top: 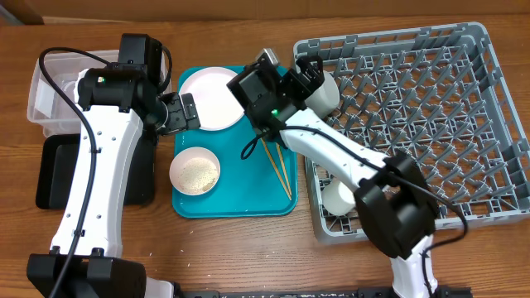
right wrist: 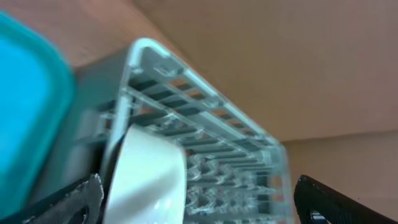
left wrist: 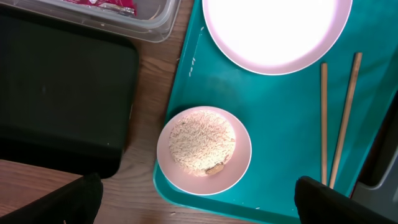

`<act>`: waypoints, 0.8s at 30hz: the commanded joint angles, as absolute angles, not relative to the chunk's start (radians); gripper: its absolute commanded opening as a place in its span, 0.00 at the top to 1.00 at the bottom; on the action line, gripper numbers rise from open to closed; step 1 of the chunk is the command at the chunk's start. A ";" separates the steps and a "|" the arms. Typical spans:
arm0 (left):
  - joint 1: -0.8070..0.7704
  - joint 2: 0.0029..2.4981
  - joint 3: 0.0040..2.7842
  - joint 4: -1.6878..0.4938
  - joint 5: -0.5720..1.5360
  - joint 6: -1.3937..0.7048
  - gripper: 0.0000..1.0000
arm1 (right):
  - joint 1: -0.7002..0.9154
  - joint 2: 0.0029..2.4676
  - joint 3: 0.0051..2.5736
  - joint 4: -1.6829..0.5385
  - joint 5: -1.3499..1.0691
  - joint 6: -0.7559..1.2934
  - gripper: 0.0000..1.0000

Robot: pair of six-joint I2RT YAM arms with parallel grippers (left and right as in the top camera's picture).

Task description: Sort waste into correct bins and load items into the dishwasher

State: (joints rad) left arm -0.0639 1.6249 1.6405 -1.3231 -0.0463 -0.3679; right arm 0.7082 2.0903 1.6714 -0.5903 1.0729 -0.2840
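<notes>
A pinkish bowl of white rice grains [left wrist: 204,149] sits on the teal tray [left wrist: 273,124], below the round pale plate [left wrist: 277,31]; the bowl also shows in the overhead view [top: 195,171]. Two wooden chopsticks [left wrist: 336,118] lie to the right. My left gripper [left wrist: 199,208] is open, raised beyond the bowl's far edge. My right gripper [top: 308,73] is open at the far left corner of the grey dish rack [top: 414,124], with a white cup [right wrist: 149,180] lying in the rack beside its left finger. A red wrapper [left wrist: 118,6] lies in the clear tub [top: 50,91].
The black tray [top: 58,170] lies left of the teal tray, in front of the clear tub. Another white bowl [top: 339,194] sits in the rack's near left corner. The right arm stretches over the rack's left edge and the chopsticks.
</notes>
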 commanded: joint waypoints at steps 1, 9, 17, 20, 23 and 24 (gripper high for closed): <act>-0.066 1.610 1.638 -1.324 -0.056 -0.374 0.00 | 0.699 1.895 1.685 -0.695 0.664 -0.103 0.00; -0.066 1.610 1.638 -1.324 -0.056 -0.374 0.00 | 0.694 1.811 1.676 -0.863 -0.284 0.109 0.00; -0.064 1.610 1.645 -1.277 -0.004 -0.402 0.00 | 0.701 1.839 1.537 -0.714 -0.375 0.350 0.12; -0.023 1.610 1.724 -1.335 -0.004 -0.399 0.00 | 0.706 1.852 1.475 -0.645 -0.363 0.454 0.16; 0.043 1.609 1.868 -1.441 -0.010 -0.370 0.00 | 0.736 1.872 1.430 -0.594 -0.252 0.561 0.27; 0.062 1.608 1.905 -1.465 -0.010 -0.361 0.00 | 0.750 1.877 1.421 -0.586 -0.207 0.592 0.27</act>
